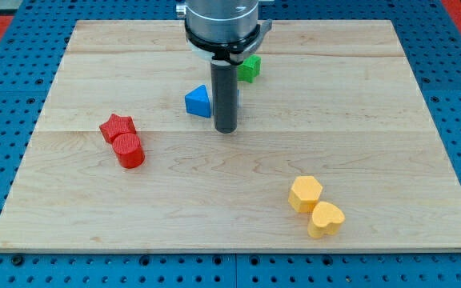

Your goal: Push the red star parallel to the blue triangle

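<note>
My tip stands on the wooden board, a little above the board's middle and slightly toward the view's left. The rod is a plain straight bar with nothing to spread, press together or pinch, and it holds no block. It rises upright from the tip into a grey round mount that enters from the view's top edge, so the arm comes down from above and hangs almost plumb over the board.

Just beside the rod, on the view's left, sits the blue triangle; its right edge lies against or just behind the rod, and I cannot tell whether they touch. Above and to the view's right of the rod a green block peeks out, partly hidden by the mount, its shape not clear.

The red star lies well to the view's left of my tip, at about the same height in the view as the tip and somewhat lower than the blue triangle. A red cylinder touches it on the lower right side.

Toward the view's bottom right, well apart from the tip, a yellow hexagon and a yellow heart sit touching each other.
</note>
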